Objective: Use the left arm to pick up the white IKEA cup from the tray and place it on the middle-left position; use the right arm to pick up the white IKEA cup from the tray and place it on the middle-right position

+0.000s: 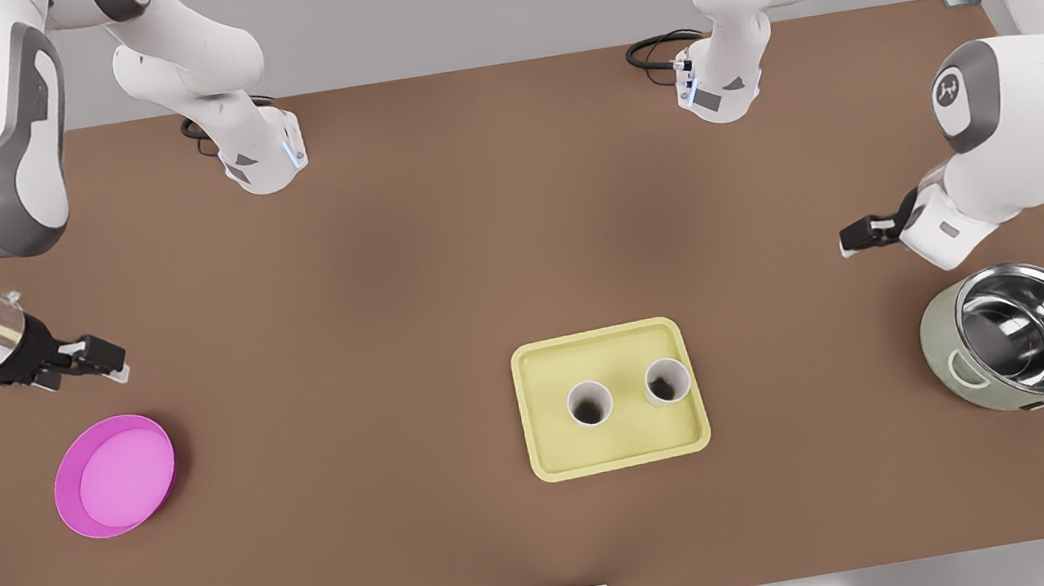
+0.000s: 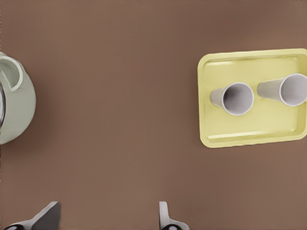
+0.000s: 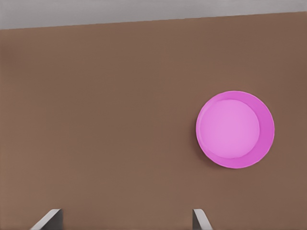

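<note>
Both white cups (image 1: 589, 402) (image 1: 667, 381) are found upright on the yellow tray (image 1: 543, 452); nothing is placed yet. Left gripper (image 1: 862, 235) and right gripper (image 1: 92, 360) are held spread and empty, well apart from the tray.

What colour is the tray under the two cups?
Pale yellow; the tray shows best in the front view.

Brown tabletop (image 1: 435, 244): matt, smooth, faintly mottled; pale yellow tray (image 1: 616, 448), lower centre of the front view: matt, plastic-looking, holding two white cups (image 1: 589, 402) (image 1: 667, 381) of smooth matt finish. Magenta dish (image 1: 114, 475), lower left: smooth plastic look, soft sheen; pot (image 1: 1012, 337), lower right: matt sage-green outer shell, mirror-bright polished metal bowl inside. Arm casings (image 1: 1040, 94): glossy white with matt grey joint covers.
</note>
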`<move>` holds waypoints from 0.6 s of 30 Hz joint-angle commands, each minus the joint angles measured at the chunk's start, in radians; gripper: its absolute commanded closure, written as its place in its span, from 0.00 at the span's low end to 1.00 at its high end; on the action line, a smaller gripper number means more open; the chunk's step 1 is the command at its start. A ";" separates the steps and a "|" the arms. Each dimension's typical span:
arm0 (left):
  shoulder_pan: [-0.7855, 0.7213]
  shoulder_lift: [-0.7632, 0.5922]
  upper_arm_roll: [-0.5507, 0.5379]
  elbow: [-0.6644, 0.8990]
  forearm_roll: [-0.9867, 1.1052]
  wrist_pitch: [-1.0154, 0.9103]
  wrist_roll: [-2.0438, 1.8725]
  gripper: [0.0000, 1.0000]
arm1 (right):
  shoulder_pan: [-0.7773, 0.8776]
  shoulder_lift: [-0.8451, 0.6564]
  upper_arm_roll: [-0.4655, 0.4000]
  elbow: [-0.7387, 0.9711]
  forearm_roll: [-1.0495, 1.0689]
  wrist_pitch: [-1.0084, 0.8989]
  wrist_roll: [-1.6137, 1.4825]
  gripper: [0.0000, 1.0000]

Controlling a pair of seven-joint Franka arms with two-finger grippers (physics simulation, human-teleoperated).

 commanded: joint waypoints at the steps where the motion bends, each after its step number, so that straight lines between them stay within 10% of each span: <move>1: 0.003 -0.002 -0.001 0.001 0.019 0.043 0.010 0.00 | 0.005 0.023 0.010 0.001 0.008 0.011 -0.012 0.00; 11: 0.004 0.017 0.010 -0.006 0.009 0.045 0.017 0.00 | 0.549 0.499 0.046 0.105 0.003 0.380 0.422 0.00; 18: -0.063 0.006 -0.002 -0.013 0.009 0.040 0.007 0.00 | 0.610 0.712 0.044 0.280 0.002 0.713 0.493 0.00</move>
